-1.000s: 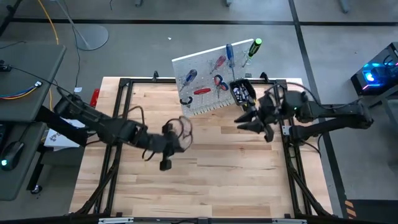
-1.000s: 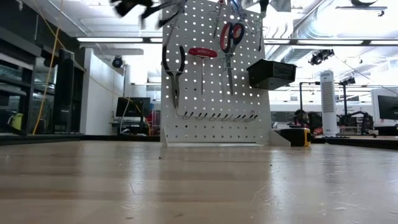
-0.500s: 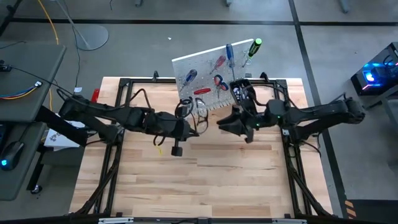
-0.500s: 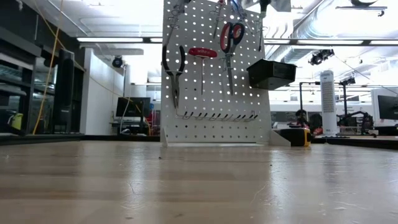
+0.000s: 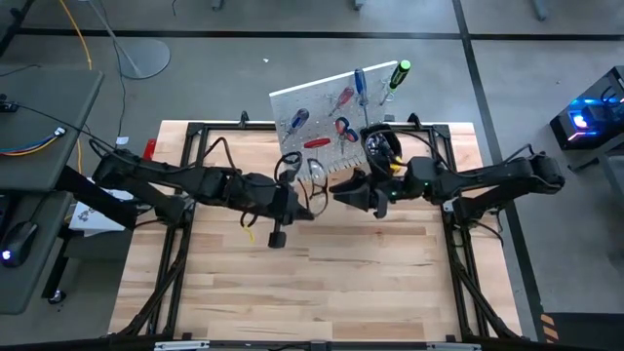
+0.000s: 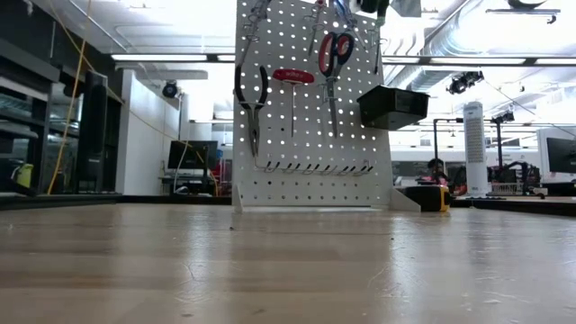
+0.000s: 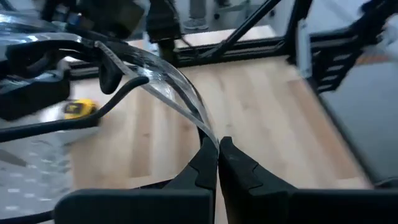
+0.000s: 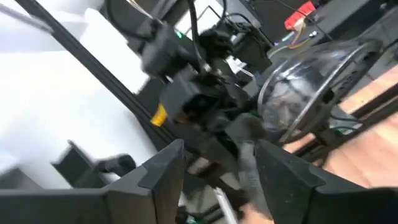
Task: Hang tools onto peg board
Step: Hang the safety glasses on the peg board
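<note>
**Glasses Last To Hang**

Both arms have closed toward centre. High view: left gripper (image 5: 297, 191), jaws clamped on clear safety glasses (image 5: 314, 172), meets right gripper (image 5: 343, 191), jaws apart, at six o'clock of white perforated peg board (image 5: 322, 97). Low view: pliers (image 6: 252, 94), scissors (image 6: 334, 56) hang.

I count one board (image 6: 270, 180) carrying one bin (image 6: 393, 106), one pliers (image 6: 252, 94), one scissors (image 6: 335, 54), one red screwdriver (image 6: 292, 76), one blue screwdriver (image 5: 360, 83) and one green-black screwdriver (image 5: 398, 71). Two more handles hang there that I can't name. Off the board there is one pair of glasses (image 5: 314, 168) and one tape (image 6: 435, 196).
</note>
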### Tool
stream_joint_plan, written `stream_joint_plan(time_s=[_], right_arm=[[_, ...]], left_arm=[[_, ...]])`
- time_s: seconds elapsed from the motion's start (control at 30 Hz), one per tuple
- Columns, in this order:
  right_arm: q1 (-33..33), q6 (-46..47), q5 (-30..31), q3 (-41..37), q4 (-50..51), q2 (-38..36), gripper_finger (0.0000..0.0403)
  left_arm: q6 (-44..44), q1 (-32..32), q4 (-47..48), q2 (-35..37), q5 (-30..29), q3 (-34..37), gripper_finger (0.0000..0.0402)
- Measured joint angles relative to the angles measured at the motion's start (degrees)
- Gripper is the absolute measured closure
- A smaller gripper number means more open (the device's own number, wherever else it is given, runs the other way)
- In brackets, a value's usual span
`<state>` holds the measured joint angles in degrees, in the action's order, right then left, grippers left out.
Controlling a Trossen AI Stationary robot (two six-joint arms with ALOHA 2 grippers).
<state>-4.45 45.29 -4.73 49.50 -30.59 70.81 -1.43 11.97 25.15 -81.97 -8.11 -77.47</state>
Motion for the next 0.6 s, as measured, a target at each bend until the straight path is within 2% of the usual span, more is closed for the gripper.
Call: stream_joint_plan(time_s=[0.07, 0.17, 0.23, 0.33, 0.47, 0.6], right_arm=[[0.0, -3.2, 0.0, 0.0, 0.6, 0.0, 0.021], [-0.6, -11.3, -1.1, 0.3, 1.3, -0.4, 0.0208], [-1.3, -17.6, -1.9, 2.1, 6.7, -0.6, 0.0208], [-2.8, -29.2, -1.1, 7.3, 21.5, -0.5, 0.0208], [-5.6, -49.3, 9.4, 16.6, 40.9, 1.6, 0.0208], [-8.5, -65.3, 24.2, 23.9, 48.4, 4.0, 0.0208]], left_arm=[[4.0, 0.0, -0.3, 0.0, 2.2, 0.0, 0.0401], [15.4, -0.9, -0.2, 0.0, 8.2, 0.0, 0.0401], [25.4, -2.3, -0.3, 0.2, 15.5, 0.0, 0.0401], [42.7, -4.2, -3.0, 0.3, 24.7, 0.0, 0.0401], [62.0, -5.9, -10.6, 0.5, 31.4, 0.0, 0.0401], [74.4, -7.3, -20.5, 0.6, 33.1, 0.0, 0.0401]])
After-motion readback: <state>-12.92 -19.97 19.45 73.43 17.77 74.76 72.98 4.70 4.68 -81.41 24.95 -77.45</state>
